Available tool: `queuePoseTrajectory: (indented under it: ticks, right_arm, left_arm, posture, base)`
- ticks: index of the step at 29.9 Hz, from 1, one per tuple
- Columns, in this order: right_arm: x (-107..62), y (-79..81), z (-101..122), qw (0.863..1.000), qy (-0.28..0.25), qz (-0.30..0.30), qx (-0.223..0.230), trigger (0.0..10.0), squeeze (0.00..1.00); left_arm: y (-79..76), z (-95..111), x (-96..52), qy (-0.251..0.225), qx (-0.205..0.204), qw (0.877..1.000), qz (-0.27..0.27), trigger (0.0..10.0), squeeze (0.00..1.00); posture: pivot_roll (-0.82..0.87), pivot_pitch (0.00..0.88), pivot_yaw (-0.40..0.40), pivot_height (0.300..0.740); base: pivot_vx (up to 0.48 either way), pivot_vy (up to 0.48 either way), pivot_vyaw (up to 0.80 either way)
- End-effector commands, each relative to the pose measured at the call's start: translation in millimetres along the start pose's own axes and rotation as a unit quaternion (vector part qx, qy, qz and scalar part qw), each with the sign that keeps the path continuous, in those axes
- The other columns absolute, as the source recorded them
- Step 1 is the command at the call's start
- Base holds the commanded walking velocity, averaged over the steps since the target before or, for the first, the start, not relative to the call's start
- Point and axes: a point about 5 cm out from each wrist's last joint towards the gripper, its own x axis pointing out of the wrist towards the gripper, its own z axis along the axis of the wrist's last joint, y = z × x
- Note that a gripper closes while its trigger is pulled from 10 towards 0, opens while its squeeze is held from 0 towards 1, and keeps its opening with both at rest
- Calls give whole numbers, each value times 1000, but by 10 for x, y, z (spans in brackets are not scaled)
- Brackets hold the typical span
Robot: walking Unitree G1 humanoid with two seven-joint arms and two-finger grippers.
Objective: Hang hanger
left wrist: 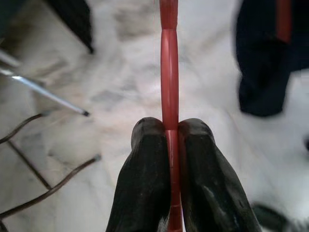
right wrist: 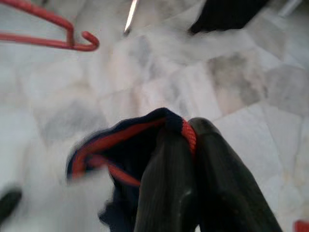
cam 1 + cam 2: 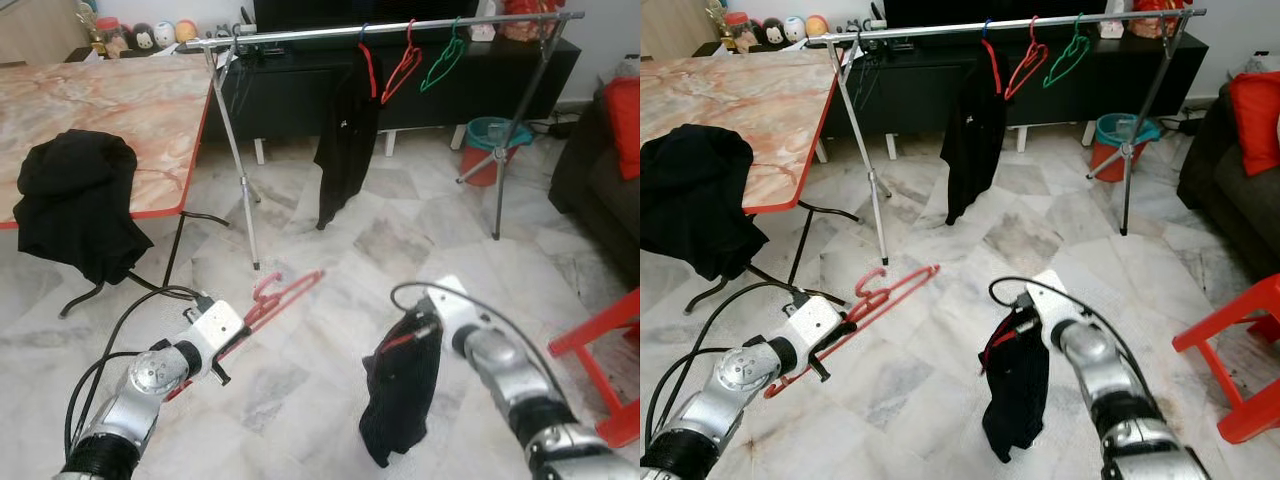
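The left gripper (image 1: 169, 133) has its jaws clenched on the bar of a red hanger (image 3: 285, 297), held low over the marble floor (image 3: 400, 240) with the hook pointing far and a little right. The right gripper (image 2: 186, 128) has its jaws clenched on the red-trimmed collar of a dark garment (image 3: 402, 400), which hangs limp below it, near and to the right. The two are apart, the hanger's hook just left of the cloth.

Far ahead stands the clothes rail (image 3: 400, 28), already carrying a black garment (image 3: 345, 140) on a hanger, plus an empty red one (image 3: 403, 65) and a green one (image 3: 445, 60). To the left, the desk (image 3: 120, 110) bears another black garment (image 3: 75, 200) draped over its near edge. A red stool (image 3: 605, 350) sits at the right.

By my reading the step in hand is dressing the hanger: garment and hanger are both held but not yet joined. The next move calls for bringing the collar opening over one shoulder of the hanger, then the other, keeping the hook free, before walking forward to the rail. The cloth is floppy, so the opening may collapse.
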Motion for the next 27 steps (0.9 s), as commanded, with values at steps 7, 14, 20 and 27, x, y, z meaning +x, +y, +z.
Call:
queuePoseTrajectory:
  ticks: [7, 14, 20, 27]
  right_arm:
    - [-27, -101, -29, 998, 44, 18, -44, 10000, 0]
    - [9, -96, 75, 998, 34, 9, -44, 10000, 0]
    - [66, -11, 234, 999, 5, 13, -29, 10000, 0]
    - [110, 123, 336, 999, -17, 41, -24, 10000, 0]
  left_arm:
    - [-6, -33, -102, 37, 29, 994, -98, 10000, 0]
    - [-1, 41, -227, 46, 21, 982, -183, 10000, 0]
    - [1, 141, -198, 39, 13, 978, -205, 10000, 0]
    - [-23, 264, -47, 17, 6, 982, -190, 10000, 0]
  posture:
    - [17, 5, 17, 740]
    - [24, 0, 18, 740]
    - [21, 0, 20, 740]
    - [26, 0, 15, 740]
  base:
    - [0, 0, 0]
    - [0, 0, 0]
    - [0, 0, 0]
    - [0, 0, 0]
